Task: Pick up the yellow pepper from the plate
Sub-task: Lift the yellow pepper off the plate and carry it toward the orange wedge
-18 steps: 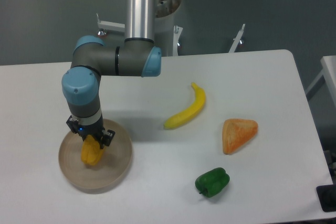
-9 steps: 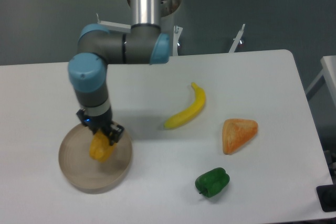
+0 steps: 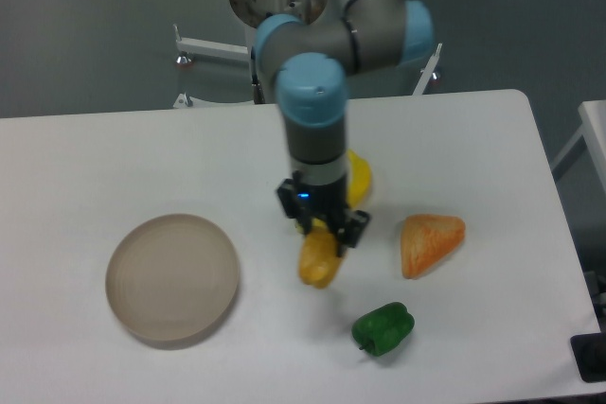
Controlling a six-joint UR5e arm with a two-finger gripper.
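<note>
Pepper: yellow, gripped in claw, hanging directly below it, long axis near vertical; we note plate well left.

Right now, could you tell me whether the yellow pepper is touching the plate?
Apart. The camera view shows the yellow pepper held in the gripper, with bare table between it and the plate.

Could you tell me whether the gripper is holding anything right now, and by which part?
The gripper holds the yellow pepper, jaws shut on its upper end, clear of the plate.
</note>
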